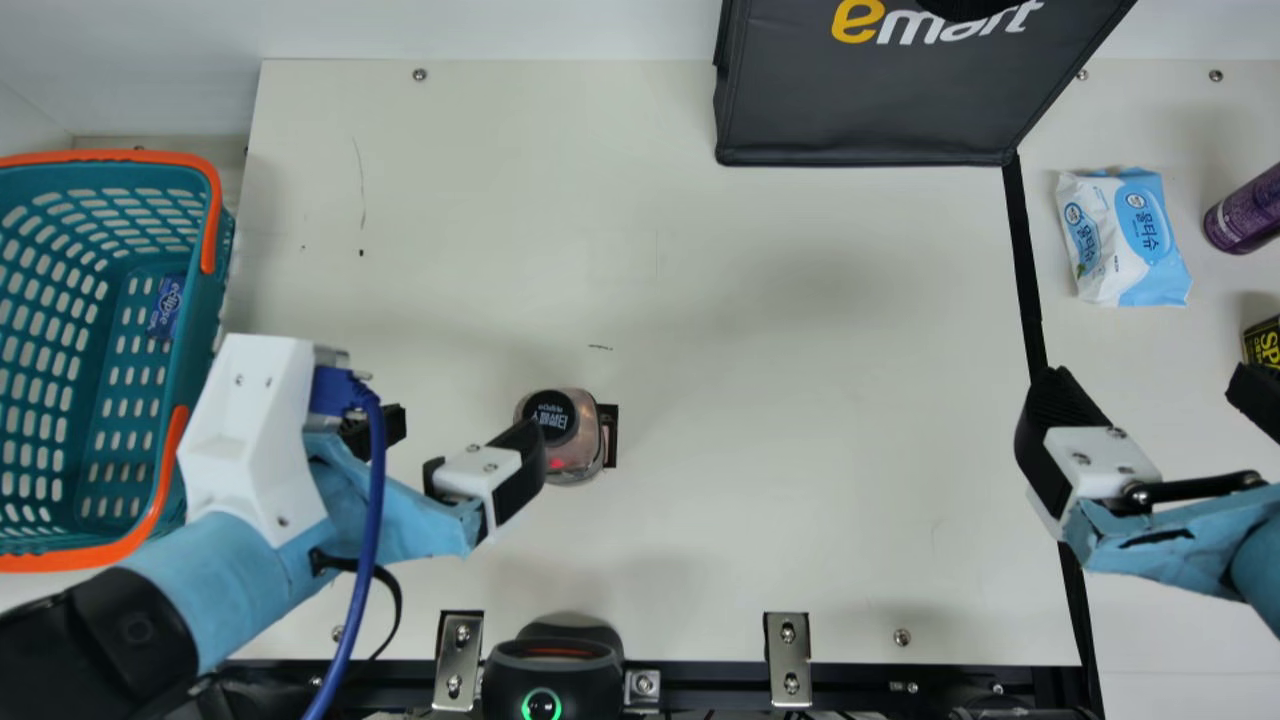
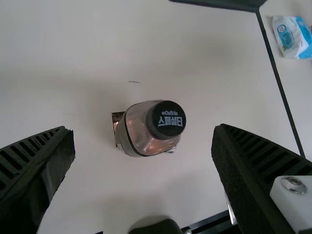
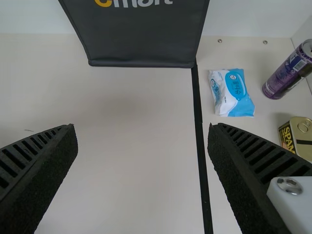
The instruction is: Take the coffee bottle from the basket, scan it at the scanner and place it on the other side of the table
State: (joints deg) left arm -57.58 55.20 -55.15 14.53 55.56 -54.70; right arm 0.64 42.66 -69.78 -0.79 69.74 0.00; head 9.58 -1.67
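Observation:
My left gripper [image 1: 462, 436] stands open in the main view, just left of the coffee bottle [image 1: 577, 436], which is upright on the cream table with a black cap and a small red light spot on it. In the left wrist view, the bottle [image 2: 151, 131] appears beyond and between the spread fingers of the left gripper [image 2: 144, 135], held by neither. At the right side, my right gripper [image 1: 1148, 388] is open with nothing in it; the right wrist view shows this gripper [image 3: 141, 131] with its fingers wide apart. The scanner [image 1: 553, 672] is at the front edge. The teal basket [image 1: 212, 205] stands at the far left.
A blue pack [image 1: 167, 306] lies inside the basket. The dark bag [image 1: 860, 120] stands at the back. Beyond the black line on the right are a wipes pack [image 1: 1125, 238], a purple can [image 1: 1245, 213] and a yellow-and-black tin [image 3: 297, 137].

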